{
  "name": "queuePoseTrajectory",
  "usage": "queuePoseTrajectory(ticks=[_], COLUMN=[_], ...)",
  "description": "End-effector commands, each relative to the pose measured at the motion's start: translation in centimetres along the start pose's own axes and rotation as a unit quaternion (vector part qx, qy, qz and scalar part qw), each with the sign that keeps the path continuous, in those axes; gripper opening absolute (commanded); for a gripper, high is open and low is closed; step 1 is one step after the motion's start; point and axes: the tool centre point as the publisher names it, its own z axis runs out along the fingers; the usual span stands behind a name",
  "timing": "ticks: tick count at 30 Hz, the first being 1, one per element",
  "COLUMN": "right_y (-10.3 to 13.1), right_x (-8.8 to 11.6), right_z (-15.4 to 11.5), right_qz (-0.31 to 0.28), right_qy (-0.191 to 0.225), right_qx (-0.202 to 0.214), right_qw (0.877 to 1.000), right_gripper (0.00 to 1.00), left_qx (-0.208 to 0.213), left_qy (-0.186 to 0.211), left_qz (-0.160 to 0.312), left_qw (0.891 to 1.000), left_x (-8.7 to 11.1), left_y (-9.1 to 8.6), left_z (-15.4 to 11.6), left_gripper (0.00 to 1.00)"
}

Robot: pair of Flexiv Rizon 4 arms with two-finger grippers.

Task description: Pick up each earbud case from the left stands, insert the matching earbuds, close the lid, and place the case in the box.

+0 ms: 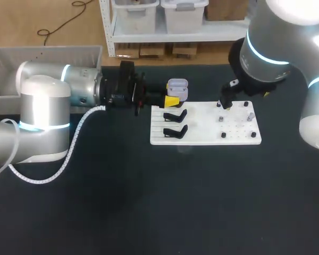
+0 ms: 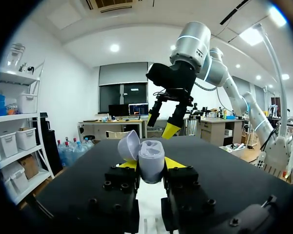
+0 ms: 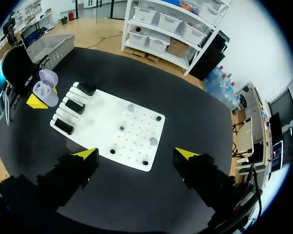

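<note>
Black table (image 1: 149, 212) bears a white board (image 1: 212, 139). Just off the board's far left corner, the left gripper (image 2: 151, 165) clamps an open case (image 2: 150, 153), lid tipped back. Above the board hangs the right gripper (image 3: 136, 155), fingers spread wide and holding nothing. Two grey earbuds (image 3: 130, 107) sit on the board, black stands (image 1: 175, 123) at its left end, and a grey box (image 1: 21, 58) well to its left.
</note>
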Motion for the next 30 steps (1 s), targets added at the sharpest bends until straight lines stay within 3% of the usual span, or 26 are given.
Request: queuePoseTrajectory(ticks=[1,13,22,30], right_y=[0.0,-2.7,-5.1,-4.6], right_x=[0.2,0.5,1.2,2.7], right_z=[0.0,2.6,4.9,6.4], right_qz=[0.001,0.012,-0.005,-0.044], right_qy=[-0.003,0.025,0.062,0.102], right_qx=[0.001,0.012,-0.011,-0.014], right_qw=[1.000,1.000,0.998,0.994], right_gripper=[1.00,1.00,1.00,1.00], left_qx=[-0.001,-0.001,-0.001,-0.001], left_qy=[-0.001,-0.001,-0.001,-0.001], left_qz=[0.001,0.001,0.001,0.001], left_qw=[1.000,1.000,1.000,1.000], left_x=[0.1,0.1,0.1,0.1], left_y=[0.0,0.0,0.0,0.0], left_z=[0.0,0.0,0.0,0.0], left_gripper=[0.00,0.00,0.00,0.00])
